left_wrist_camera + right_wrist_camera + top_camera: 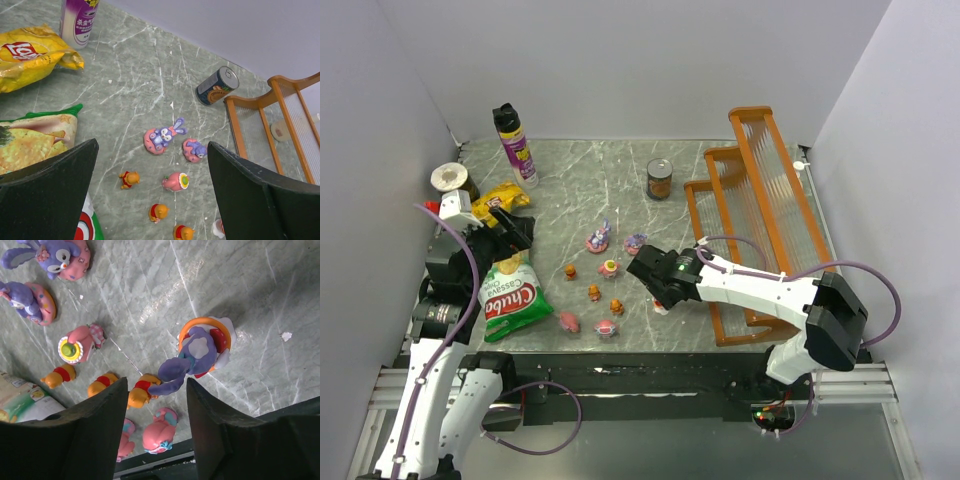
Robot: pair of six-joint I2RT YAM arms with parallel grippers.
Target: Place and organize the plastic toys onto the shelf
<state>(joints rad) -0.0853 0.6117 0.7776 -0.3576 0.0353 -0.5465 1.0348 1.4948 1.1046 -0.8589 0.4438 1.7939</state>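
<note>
Several small toys lie on the marble table: two purple bunnies on pink bases [597, 239] [636, 242], a pink one with a yellow disc [610, 267], three orange bears [593, 292], two pink ones [606, 327]. My right gripper [655, 280] [157, 385] is open and empty, hovering just above a purple bunny on an orange-white base [202, 347], whose ears reach between the jaws. My left gripper [515, 235] [152, 145] is open and empty, held high to the left of the toys. The orange-brown shelf [725, 155] [280, 95] stands at the right.
A can [660, 179] stands left of the shelf. A spray bottle [515, 145], a tape roll [450, 178], a yellow snack bag [500, 200] and a green snack bag [510, 300] lie at the left. Grey walls close in on three sides.
</note>
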